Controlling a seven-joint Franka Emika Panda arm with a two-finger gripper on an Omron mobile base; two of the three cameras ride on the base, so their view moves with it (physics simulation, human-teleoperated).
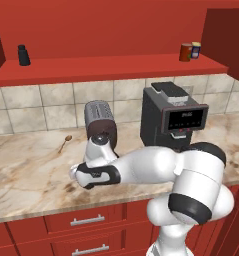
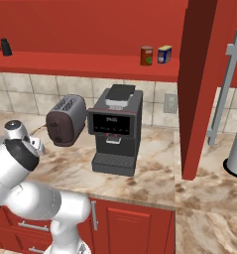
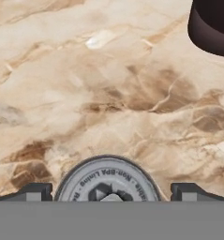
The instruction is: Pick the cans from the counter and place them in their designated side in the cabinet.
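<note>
The silvery cylindrical can with a ring-pull top (image 3: 107,180) sat upright on the beige-brown veined marble bench (image 1: 31,170), seen end-on in the hand view with its lid directly between the two dark finger tips. The jaws stood apart, one tip on each side of the can, neither visibly touching it. The gripper (image 3: 111,192) pointed straight down over the can, at the bench's front part, in front of the dark brown toaster (image 1: 99,121).

The step in hand looked to be the grasp. To do it well, I judged the hand should stay centred on the lid, come down until the fingers bracketed the wall below the rim, then close evenly (a high pinch on the rim would likely slip).

A red-labelled can (image 1: 185,52) already stood on the glossy red cabinet's open shelf (image 1: 111,67), just beside a blue-and-yellow can (image 1: 195,50), so the lift would need to clear the black coffee machine (image 1: 173,120) on the way up
</note>
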